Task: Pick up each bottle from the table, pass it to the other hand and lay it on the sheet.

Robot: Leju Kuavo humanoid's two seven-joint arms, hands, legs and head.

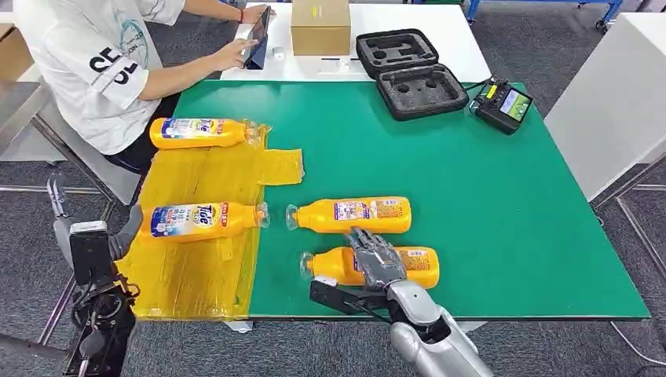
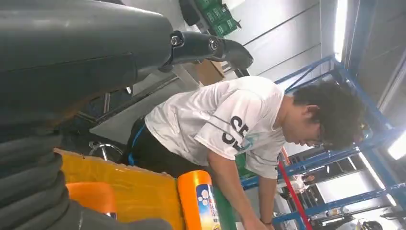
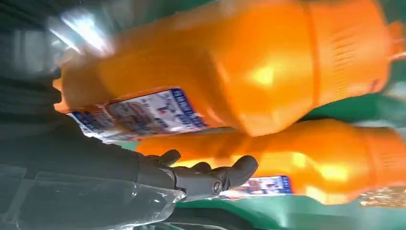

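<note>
While two bottles already lie on the yellow sheet (image 1: 206, 177), the right hand (image 1: 377, 258) rests over the nearest bottle (image 1: 369, 267).
Its fingers spread across it, grip unclear; another bottle (image 1: 349, 214) lies just beyond. The left hand (image 2: 57, 72) holds nothing I can see.

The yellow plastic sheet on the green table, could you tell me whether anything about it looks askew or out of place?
Yes. The yellow plastic sheet is rumpled, and a flap juts out onto the green table mat. Its near edge overhangs the table. The two orange bottles on it lie flat.
</note>
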